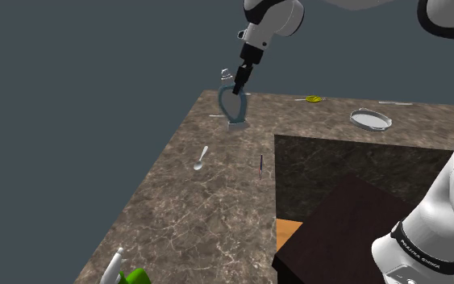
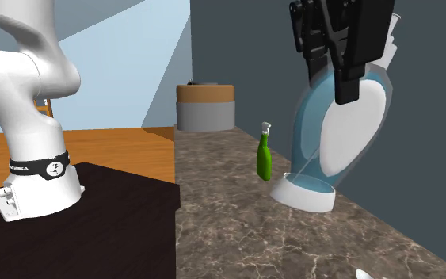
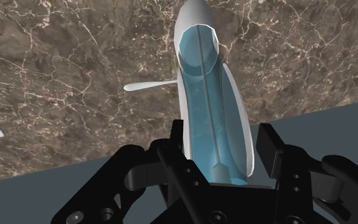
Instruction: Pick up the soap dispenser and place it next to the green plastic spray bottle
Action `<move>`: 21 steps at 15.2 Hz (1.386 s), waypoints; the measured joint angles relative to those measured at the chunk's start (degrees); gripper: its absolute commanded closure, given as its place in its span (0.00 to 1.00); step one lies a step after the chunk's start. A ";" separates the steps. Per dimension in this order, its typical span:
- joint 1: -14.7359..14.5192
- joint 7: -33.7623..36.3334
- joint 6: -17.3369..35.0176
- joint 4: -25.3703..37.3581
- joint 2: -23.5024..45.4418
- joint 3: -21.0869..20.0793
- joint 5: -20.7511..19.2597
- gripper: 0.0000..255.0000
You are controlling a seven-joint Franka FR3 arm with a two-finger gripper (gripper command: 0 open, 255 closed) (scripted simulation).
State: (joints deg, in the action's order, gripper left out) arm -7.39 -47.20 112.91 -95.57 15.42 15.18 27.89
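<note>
The pincer (image 3: 222, 137) is closed on the soap dispenser (image 2: 333, 150), one black finger pressed to each side of its body, below the neck. A grip on the body probably makes sense because it is thin enough there to fit between the fingers. The dispenser is a teardrop shell, white outside with a pale blue, glassy inner face, on a flat white foot. In the second exterior view it leans, the foot tipped so one edge sits low over the bench (image 1: 177, 218). Whether that edge touches the marbled brown top I cannot tell. The lean looks like the result of hanging from a pinch near the top rather than standing on its own base. In the shoulder view it sits at the bench's far corner. The green spray bottle (image 2: 265, 161) stands upright with a white trigger head at the near end, well apart from the dispenser, so the carry runs most of the bench's length. A spoon (image 1: 202, 158) lies between them and a shallow round dish (image 1: 371, 119) sits off to the side. Neither dispenser nor bottle shows a label. The only marking is small white print on the black band at the arm's foot, above the dark stand (image 1: 338, 234), and it reads FRANKA EMIKA.
</note>
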 measured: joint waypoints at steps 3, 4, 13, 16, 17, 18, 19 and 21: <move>0.06 0.86 -1.85 1.74 -0.28 0.11 -0.43 1.00; 0.12 1.19 -2.67 2.62 -0.29 0.16 -0.57 1.00; 0.54 3.60 -8.84 8.70 -0.80 0.49 -1.53 1.00; 0.25 4.62 -10.01 9.60 -1.39 0.40 -1.88 1.00; -0.54 5.57 -9.48 8.68 -2.19 0.06 -2.20 1.00; -1.35 6.68 -8.99 8.36 -2.51 -0.36 -2.43 1.00; -2.13 7.64 -8.31 7.46 -3.14 -0.74 -2.71 1.00; -4.04 10.13 -6.62 5.68 -4.37 -1.75 -3.36 1.00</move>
State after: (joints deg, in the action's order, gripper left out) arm -11.44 -37.07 106.29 -89.89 11.05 13.43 24.54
